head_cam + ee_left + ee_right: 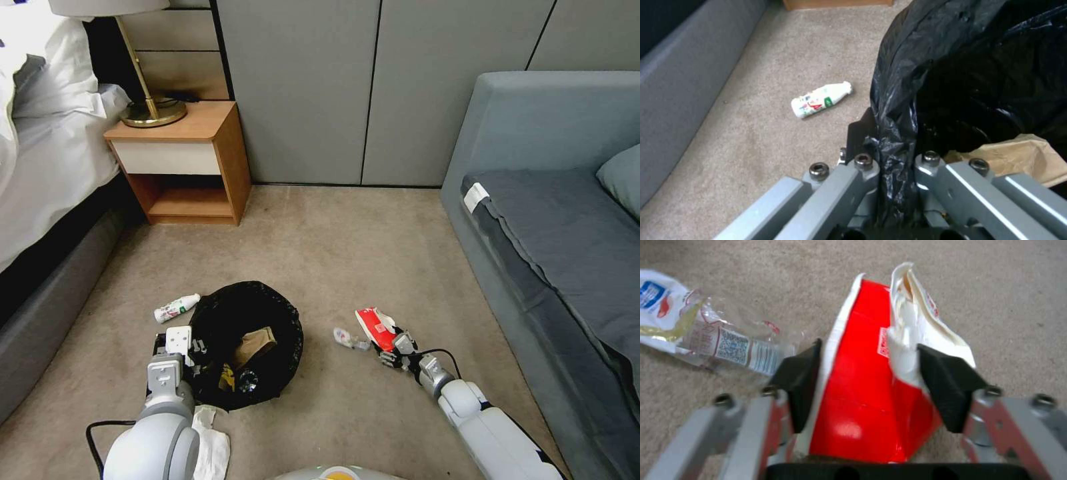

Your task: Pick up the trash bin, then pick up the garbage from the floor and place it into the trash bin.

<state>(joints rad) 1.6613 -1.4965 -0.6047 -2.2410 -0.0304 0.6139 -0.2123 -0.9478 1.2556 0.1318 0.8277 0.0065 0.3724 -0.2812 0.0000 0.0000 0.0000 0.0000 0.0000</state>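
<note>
The trash bin (248, 313), lined with a glossy black bag (951, 66), is in front of me on the carpet. My left gripper (193, 351) is shut on its near-left rim, the bag pinched between the fingers (862, 166). A brown paper bag (253, 345) and yellow wrappers lie inside. My right gripper (393, 348) is low to the right, closing around a red carton (862, 390), with a black pad (802, 383) on each side. Garbage on the floor: a white bottle (177, 308) left of the bin, a clear wrapper (350, 339) beside the carton, and white tissue (212, 443) by my left arm.
A bed (47, 167) with a grey base runs along the left. A wooden nightstand (183, 163) with a brass lamp stands at the back left. A grey sofa (553, 233) lines the right side. Open carpet lies between the bin and the far wall.
</note>
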